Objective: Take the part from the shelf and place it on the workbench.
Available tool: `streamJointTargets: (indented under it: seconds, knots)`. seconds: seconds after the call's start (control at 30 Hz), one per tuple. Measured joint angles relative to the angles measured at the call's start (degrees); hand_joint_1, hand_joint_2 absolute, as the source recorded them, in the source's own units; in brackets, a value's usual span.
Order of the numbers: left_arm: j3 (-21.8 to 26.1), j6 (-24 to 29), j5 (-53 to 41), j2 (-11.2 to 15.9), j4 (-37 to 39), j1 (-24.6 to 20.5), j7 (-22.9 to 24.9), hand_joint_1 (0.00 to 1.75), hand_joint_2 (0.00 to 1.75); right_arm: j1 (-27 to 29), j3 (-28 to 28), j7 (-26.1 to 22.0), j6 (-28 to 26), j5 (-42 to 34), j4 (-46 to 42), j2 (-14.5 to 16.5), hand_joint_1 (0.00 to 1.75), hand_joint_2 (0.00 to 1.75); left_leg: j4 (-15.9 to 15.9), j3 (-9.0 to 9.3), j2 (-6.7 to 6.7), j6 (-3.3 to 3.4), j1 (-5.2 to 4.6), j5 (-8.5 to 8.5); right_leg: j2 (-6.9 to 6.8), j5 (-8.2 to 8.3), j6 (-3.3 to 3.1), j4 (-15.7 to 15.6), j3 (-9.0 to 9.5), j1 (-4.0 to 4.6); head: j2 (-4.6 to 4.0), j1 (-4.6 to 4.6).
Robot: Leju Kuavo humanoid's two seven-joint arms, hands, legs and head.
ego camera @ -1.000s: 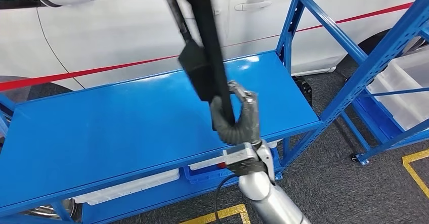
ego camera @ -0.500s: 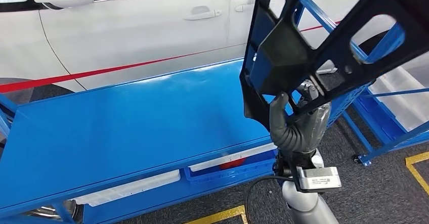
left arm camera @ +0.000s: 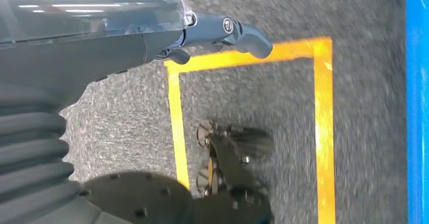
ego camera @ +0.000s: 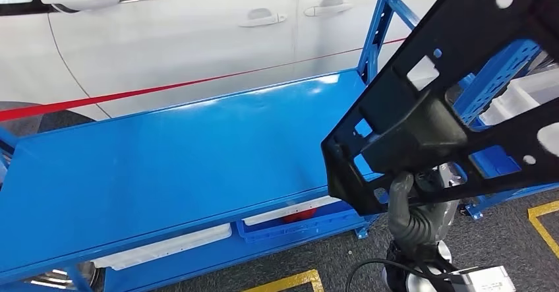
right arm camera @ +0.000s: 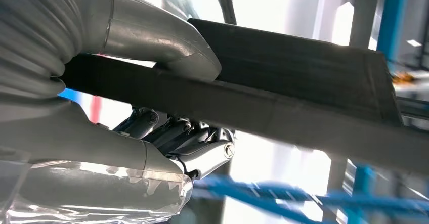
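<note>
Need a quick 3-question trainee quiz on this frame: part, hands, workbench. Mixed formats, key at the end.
1. True or false: the black part already rests on the blue workbench.
2. Which hand grips the part? A) left hand B) right hand C) a person's hand
3. Fill in: behind the workbench stands a white ____.

Key
1. False: the right hand holds it in the air, beside the bench's right end.
2. B; the left hand hangs over the floor, holding nothing.
3. Car.
</note>
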Motion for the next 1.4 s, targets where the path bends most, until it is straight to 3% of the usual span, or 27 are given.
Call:
streamJointTargets:
  seconds: [0.07,0.2,0.33,0.43,0.5,0.57,0.63,0.67,0.73,0.8,0.83,0.87,0.9,0.93,1.0,1.07,1.13,1.17,1.2,1.27,1.3,1.33,1.4]
  knots:
    - [0.7,0.7,0.7,0.0,0.0,0.1,0.4,0.0,1.75,2.6,0.3,-0.3,2.2,-0.2,0.4,0.9,1.75,1.75,-0.9,0.12,0.05,0.2,0.19,0.63,-0.03,-0.22,0.63,0.0,0.04,-0.05,0.0,0.0]
    - [1.8,2.1,1.8,-0.2,0.0,0.0,1.3,0.0,1.75,5.5,0.3,-0.3,4.6,-0.7,2.1,2.5,1.75,1.75,-2.2,-0.09,0.37,0.84,0.68,1.94,0.16,-5.31,1.27,5.1,-1.71,-0.16,0.0,0.02]
    - [1.9,2.2,1.8,-0.2,0.0,0.0,1.4,0.0,1.75,5.7,0.3,-0.3,4.7,-0.7,2.3,2.6,1.75,1.75,-2.2,-0.19,0.38,0.84,0.68,2.0,0.15,-5.98,1.33,6.1,-2.07,-0.21,0.0,0.02]
    - [2.7,2.9,2.3,-0.3,0.0,-0.1,2.0,0.0,1.75,6.9,0.0,-0.3,5.5,-1.1,4.3,3.2,1.75,1.75,-1.9,-1.1,0.47,0.73,0.65,2.4,0.13,-9.09,1.78,12.2,-3.97,-0.55,0.0,0.02]
    - [3.9,3.9,3.0,-0.4,0.0,0.1,2.4,0.0,1.75,8.3,-1.4,-0.3,8.6,-2.5,7.0,4.7,1.75,1.75,-0.7,-2.65,0.97,-0.03,0.56,3.04,-1.48,-7.35,2.06,7.5,0.45,-0.86,0.01,0.01]
    - [5.0,4.7,3.5,-0.4,0.0,0.3,2.4,0.0,1.75,9.2,-2.8,-0.3,11.8,-3.5,9.0,6.3,1.75,1.75,0.3,-3.61,1.8,-1.14,0.51,3.69,-2.58,-4.37,1.6,0.0,5.21,-0.97,0.01,-0.01]
    - [5.5,5.1,3.7,-0.5,0.0,0.5,2.4,0.0,1.75,9.6,-3.2,-0.3,12.7,-3.3,9.6,7.2,1.75,1.75,0.5,-3.71,2.4,-1.99,0.68,3.79,-1.66,-3.71,0.5,-0.2,4.47,-0.93,0.0,-0.02]
    - [5.7,5.2,3.7,-0.5,0.0,0.5,2.4,0.0,1.75,9.7,-3.4,-0.3,13.0,-3.2,9.8,7.6,1.75,1.75,1.1,-4.04,2.35,-2.35,0.78,2.8,-1.22,-3.2,-0.04,-0.3,3.99,-0.9,0.0,-0.01]
    - [6.1,5.4,3.9,-0.5,0.0,0.6,2.5,0.0,1.75,9.8,-3.6,-0.3,13.6,-3.2,10.3,8.4,1.75,1.75,5.5,-5.57,1.59,-2.73,0.9,-2.0,-0.33,-2.02,-0.86,-0.3,2.73,-0.83,0.0,-0.03]
    - [6.4,5.5,4.0,-0.5,0.0,0.6,2.6,0.0,1.75,9.8,-3.8,-0.3,14.1,-3.2,10.8,9.0,1.75,1.75,12.7,-7.36,0.97,-2.69,0.86,-7.07,0.7,-0.85,-1.22,-0.2,1.17,-0.48,0.0,-0.04]
    - [6.5,5.5,4.0,-0.5,0.0,0.6,2.6,0.0,1.75,9.8,-3.9,-0.3,14.2,-3.2,11.0,9.2,1.75,1.75,15.2,-7.49,0.83,-2.53,0.82,-8.01,1.24,-0.27,-1.3,-0.2,0.37,-0.24,0.0,-0.04]
    - [6.5,5.4,4.0,-0.5,0.0,0.6,2.6,0.0,1.75,9.9,-4.0,-0.3,14.3,-3.2,11.1,9.3,1.75,1.75,15.8,-6.74,0.75,-2.24,0.74,-7.69,1.82,0.28,-1.33,-0.1,-0.36,0.0,0.0,-0.04]
    - [6.6,5.4,4.0,-0.5,0.0,0.6,2.6,0.0,1.75,9.9,-4.1,-0.3,14.3,-3.2,11.3,9.4,1.75,1.75,14.3,-4.95,0.55,-1.79,0.59,-6.45,2.42,0.79,-1.34,-0.1,-1.0,0.24,0.0,-0.04]
    - [6.6,5.3,4.0,-0.5,0.0,0.5,2.6,0.0,1.75,9.9,-4.2,-0.3,14.3,-3.2,11.3,9.5,1.75,1.75,10.8,-2.17,-0.23,-1.07,0.35,-4.91,3.06,1.29,-1.32,-0.1,-1.52,0.43,0.0,-0.04]
    - [6.6,5.2,4.1,-0.3,-0.1,0.5,2.6,0.0,1.75,9.9,-4.2,-0.3,14.4,-3.0,11.4,9.9,1.75,1.75,2.5,3.46,-2.72,0.43,-0.07,-3.65,4.16,2.24,-1.08,-0.1,-2.27,0.63,0.0,-0.03]
    - [6.6,5.1,4.1,-0.1,-0.1,0.5,2.6,0.0,1.75,9.9,-4.3,-0.3,14.4,-3.0,11.4,10.1,1.75,1.75,-1.7,5.78,-4.05,1.01,-0.41,-3.75,5.18,3.22,-0.45,-0.3,-2.65,0.25,0.0,-0.02]
    - [6.6,5.0,4.1,-0.2,-0.1,0.4,2.6,0.0,1.75,10.0,-4.3,-0.4,14.4,-2.9,11.5,10.3,1.75,1.75,-2.6,5.74,-2.97,0.99,-0.54,-2.77,5.8,3.95,0.25,-0.5,-2.87,-0.13,0.0,-0.03]
    - [6.7,5.0,4.1,-0.3,-0.1,0.3,2.6,0.0,1.75,10.1,-4.3,-0.4,14.4,-2.9,11.5,10.3,1.75,1.75,-3.2,5.68,-2.24,1.19,-0.42,-2.15,5.06,3.43,0.5,-0.2,-3.16,-0.1,0.0,-0.02]
    - [6.7,5.0,4.1,-0.4,-0.1,0.3,2.6,0.0,1.75,10.2,-4.3,-0.4,14.4,-2.8,11.5,10.3,1.75,1.75,-3.7,5.46,-1.4,1.4,-0.26,-1.47,3.89,1.95,0.73,1.0,-3.7,-0.06,0.0,0.01]
    - [6.7,5.0,4.1,-0.4,-0.1,0.4,2.6,0.0,1.75,10.2,-4.4,-0.4,14.5,-2.6,11.5,10.3,1.75,1.75,-4.2,4.6,0.25,1.65,-0.06,-0.47,1.35,-3.23,1.34,6.6,-5.57,-0.35,0.0,0.07]
    - [6.8,5.0,4.1,-0.4,-0.1,0.5,2.6,0.0,1.75,10.3,-4.4,-0.4,14.6,-2.4,11.5,10.3,1.75,1.75,-4.1,4.03,1.15,1.58,-0.02,-0.11,0.88,-5.43,1.8,10.1,-6.57,-0.68,0.0,0.08]
    - [6.9,5.0,4.1,-0.4,-0.1,0.5,2.6,0.0,1.75,10.4,-4.4,-0.4,14.6,-2.3,11.5,10.3,1.75,1.75,-3.9,3.41,2.08,1.41,0.03,0.22,0.66,-6.38,2.29,13.1,-7.14,-1.05,0.0,0.09]
    - [7.0,4.9,4.1,-0.5,-0.1,0.5,2.6,0.0,1.75,10.6,-4.4,-0.3,14.8,-2.3,11.6,10.3,1.75,1.75,-3.2,2.05,3.9,0.95,0.29,0.71,0.17,-4.63,3.27,14.3,-5.8,-1.76,0.0,0.09]
